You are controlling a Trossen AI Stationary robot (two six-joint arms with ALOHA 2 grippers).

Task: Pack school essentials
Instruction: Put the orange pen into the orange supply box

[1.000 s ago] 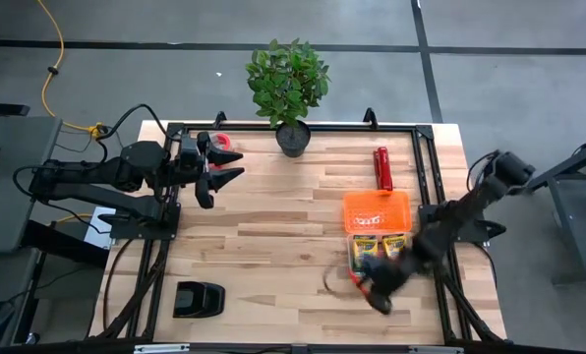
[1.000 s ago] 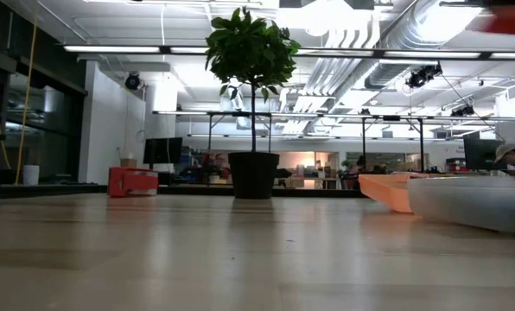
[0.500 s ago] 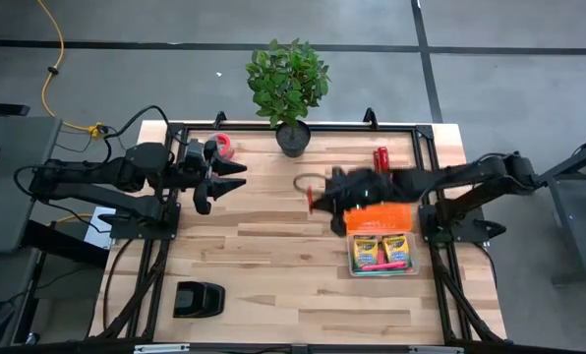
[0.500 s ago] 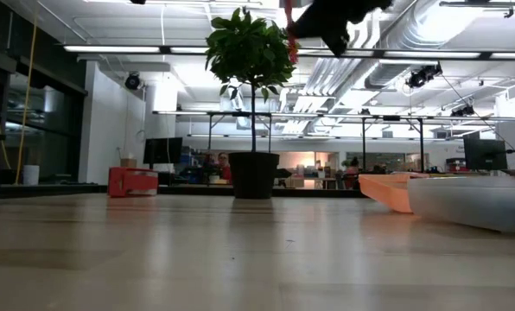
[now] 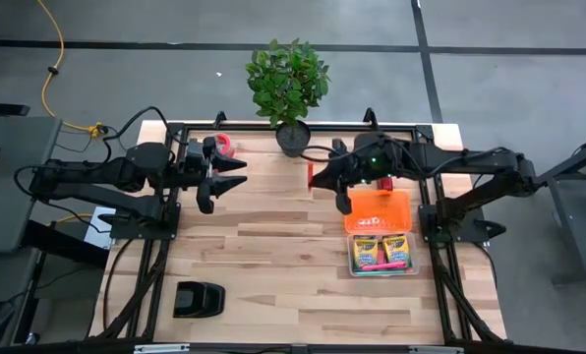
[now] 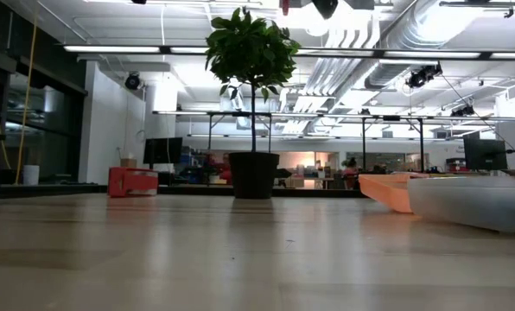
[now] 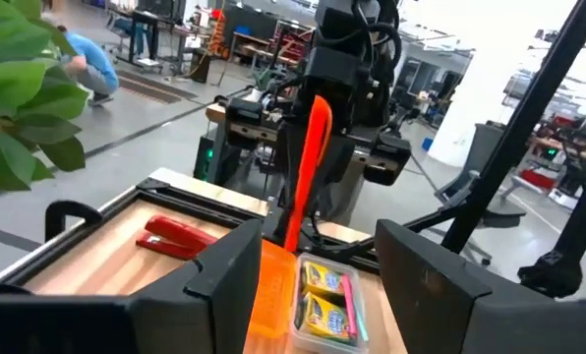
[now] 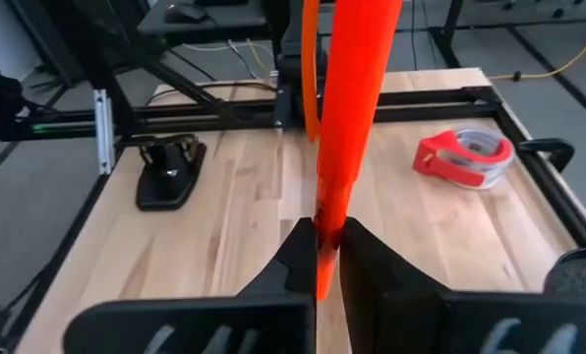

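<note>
The clear tray [image 5: 381,254] holds two crayon boxes [image 5: 380,245] and a pink marker [image 5: 382,265]; it lies in front and to the right of the right end effector [image 5: 316,178], beside the orange basket [image 5: 377,211]. That end effector is clenched on a thin orange strip [image 8: 347,128], held above the bench [image 5: 263,256]. The left end effector [image 5: 236,175] is released.

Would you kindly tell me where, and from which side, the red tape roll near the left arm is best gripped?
Grip the red tape roll across its ring wall, coming straight down from above. It lies flat with its hole facing up, so one finger can probably go inside the hole and the other outside. The open left gripper is nearest.
</note>
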